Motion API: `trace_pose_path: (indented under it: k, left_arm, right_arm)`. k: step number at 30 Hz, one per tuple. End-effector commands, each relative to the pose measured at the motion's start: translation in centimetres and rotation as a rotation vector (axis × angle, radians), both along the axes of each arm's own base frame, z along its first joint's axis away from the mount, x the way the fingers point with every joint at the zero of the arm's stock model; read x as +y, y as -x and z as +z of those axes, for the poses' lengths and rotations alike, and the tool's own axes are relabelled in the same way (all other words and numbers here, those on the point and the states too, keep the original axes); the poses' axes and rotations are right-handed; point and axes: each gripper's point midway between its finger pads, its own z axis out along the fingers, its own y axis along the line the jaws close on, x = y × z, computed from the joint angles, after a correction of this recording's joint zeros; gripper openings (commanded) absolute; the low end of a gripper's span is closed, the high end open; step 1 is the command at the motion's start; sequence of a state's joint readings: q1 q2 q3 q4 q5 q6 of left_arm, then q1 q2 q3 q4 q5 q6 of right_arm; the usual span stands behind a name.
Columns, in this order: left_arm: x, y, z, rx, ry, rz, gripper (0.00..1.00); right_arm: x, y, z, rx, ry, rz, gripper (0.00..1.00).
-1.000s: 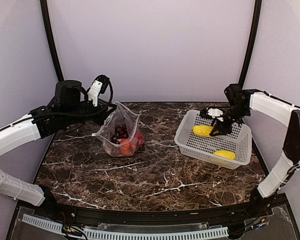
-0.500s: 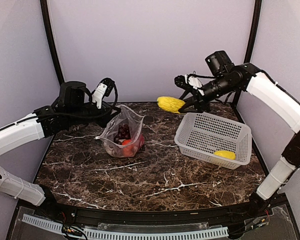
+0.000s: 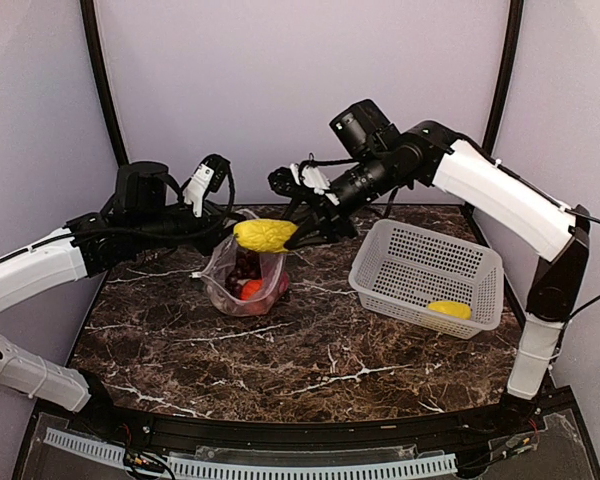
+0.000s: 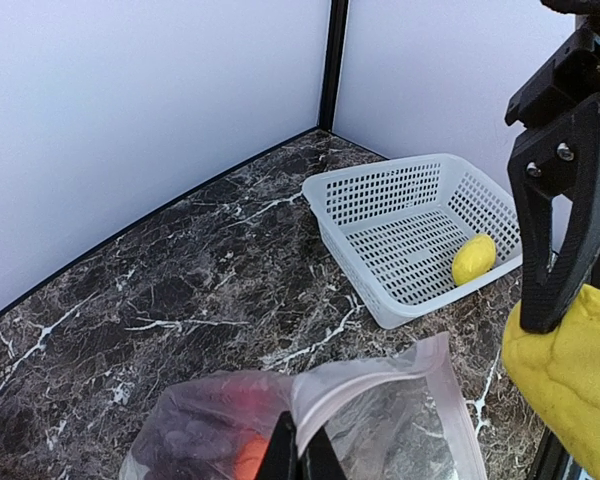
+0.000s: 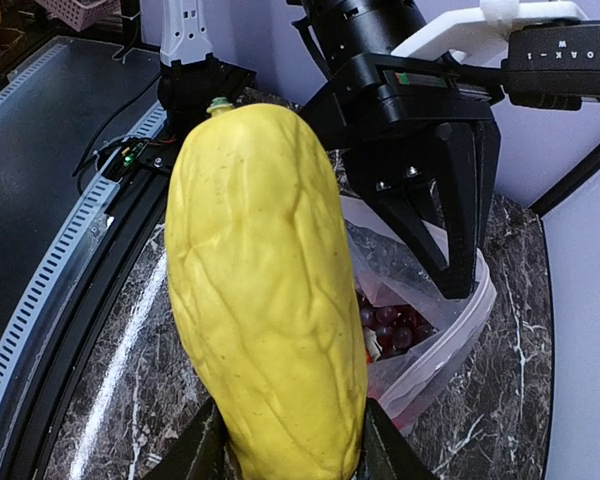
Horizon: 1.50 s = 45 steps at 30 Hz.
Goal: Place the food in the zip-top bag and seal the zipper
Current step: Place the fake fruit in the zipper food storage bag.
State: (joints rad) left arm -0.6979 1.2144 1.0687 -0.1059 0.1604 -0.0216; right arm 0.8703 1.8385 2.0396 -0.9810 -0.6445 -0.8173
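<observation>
My right gripper (image 3: 280, 238) is shut on a long yellow piece of food (image 3: 265, 235), held in the air just over the open mouth of the zip-top bag (image 3: 245, 285). In the right wrist view the yellow piece (image 5: 265, 300) fills the middle, and dark grapes (image 5: 385, 325) show inside the bag (image 5: 450, 340) below it. My left gripper (image 4: 300, 452) is shut on the bag's upper edge beside the pinkish-white zipper (image 4: 380, 378) and holds it up. An orange-red piece (image 3: 251, 288) lies in the bag. A second yellow piece (image 3: 449, 310) lies in the basket.
The white perforated basket (image 3: 380, 288) stands on the marble table to the right of the bag, holding only the small yellow piece (image 4: 474, 258). Pale walls close in the back and sides. A black rail runs along the near edge.
My right arm lifted the yellow piece out of the basket and swung it left, from over the basket to above the bag's mouth. The left gripper kept holding the bag's edge.
</observation>
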Motion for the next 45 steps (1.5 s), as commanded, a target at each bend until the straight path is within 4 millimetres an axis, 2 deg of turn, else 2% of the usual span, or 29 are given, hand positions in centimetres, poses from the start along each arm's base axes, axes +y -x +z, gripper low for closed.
trace_pose_path:
  k: [1,7,12,17,21,27,34,38,40,45]
  left_arm:
    - [0.7,0.3,1.6,-0.057,0.029,0.004,0.01]
    - [0.8,0.6,1.6,-0.054,0.034,-0.009,0.01]
    - [1.1,0.7,2.1,-0.069,0.042,0.001,0.01]
    - [1.3,0.6,1.8,-0.068,0.036,0.012,0.01]
    - [1.2,0.6,1.9,-0.068,0.037,0.009,0.01]
    - [1.3,0.5,1.6,-0.064,0.032,0.015,0.01]
    - [1.5,0.3,1.5,-0.064,0.027,0.027,0.01]
    - [1.5,0.3,1.4,-0.072,0.015,0.028,0.01]
    - [1.6,0.3,1.4,-0.08,0.007,0.025,0.01]
    - [1.5,0.2,1.1,-0.079,0.0,0.028,0.01]
  right_arm:
    - [2.4,0.6,1.6,0.005,-0.075,0.061,0.39]
    - [5.0,-0.3,-0.5,0.025,-0.08,0.067,0.39]
    - [6.0,-0.3,-1.3,0.059,-0.089,0.087,0.4]
    - [6.8,-0.5,-2.3,0.057,-0.079,0.079,0.41]
    - [7.8,-1.7,-2.7,0.02,-0.069,-0.006,0.43]
    - [8.8,-4.0,-3.1,-0.067,-0.046,-0.177,0.63]
    - [7.6,-1.5,-1.8,-0.048,-0.045,-0.12,0.67]
    - [6.2,1.3,-1.3,-0.017,-0.027,-0.006,0.66]
    - [5.5,2.6,-1.7,-0.01,-0.007,0.042,0.66]
    - [5.1,3.3,-4.0,-0.05,0.064,0.06,0.66]
